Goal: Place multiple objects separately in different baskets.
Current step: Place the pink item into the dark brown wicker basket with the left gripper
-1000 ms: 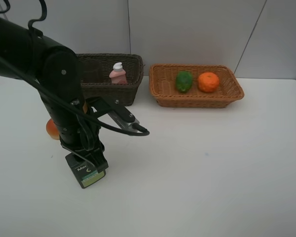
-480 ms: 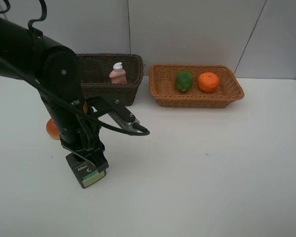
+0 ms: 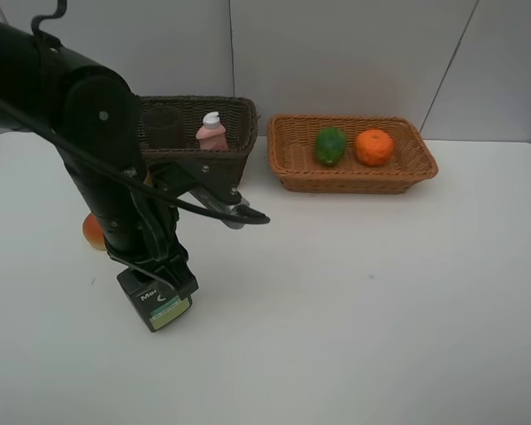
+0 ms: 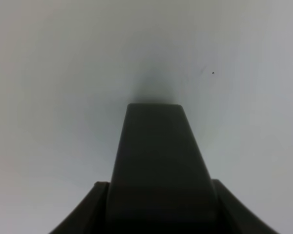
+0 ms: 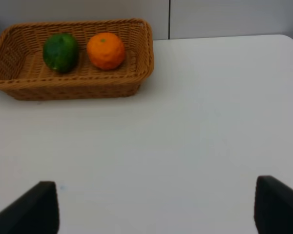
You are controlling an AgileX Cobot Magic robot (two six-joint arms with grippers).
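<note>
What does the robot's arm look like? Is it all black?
Mostly. The left arm is thick, rounded and shiny black, with black cables looping along it. Its wrist ends in a black gripper, which holds a black box with a green and white label. The right gripper's fingers are black too.

The left arm (image 3: 97, 159) reached down over the table's left side, its left gripper (image 3: 164, 301) clamped on a dark object, while the right gripper (image 5: 156, 209) stood with its fingers (image 5: 31, 209) spread wide.
</note>
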